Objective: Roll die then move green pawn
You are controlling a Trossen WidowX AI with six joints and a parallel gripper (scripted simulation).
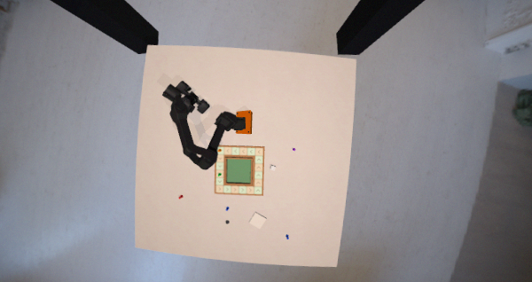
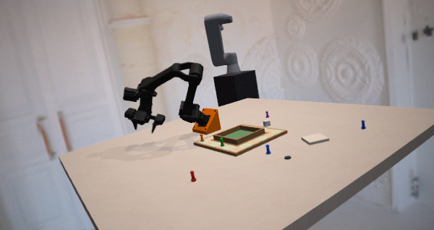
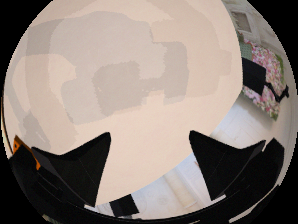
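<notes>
A white die [image 1: 273,168] [image 2: 266,123] lies on the table just outside the board, on its right side in the top view. The tray [image 1: 239,170] [image 2: 239,134], with a green floor and brown walls, sits in the middle of the board and holds nothing. The green pawn [image 1: 219,174] [image 2: 222,142] stands on the left column of the board [image 1: 263,192] [image 2: 236,154]. An orange pawn [image 1: 219,150] [image 2: 202,137] stands on the board's upper-left corner square. My gripper [image 2: 144,129] [image 3: 150,136] is open and empty, raised above the table, well away from board and die.
A red pawn [image 1: 181,197] [image 2: 192,176], two blue pawns [image 1: 227,208] [image 1: 287,237] [image 2: 267,149] [image 2: 363,124], a purple pawn [image 1: 293,149] [image 2: 267,114], a dark disc [image 1: 227,222] [image 2: 287,158] and a pale square block [image 1: 257,220] [image 2: 315,138] stand or lie around the board. The orange arm base [image 1: 248,122] [image 2: 214,121] is behind it.
</notes>
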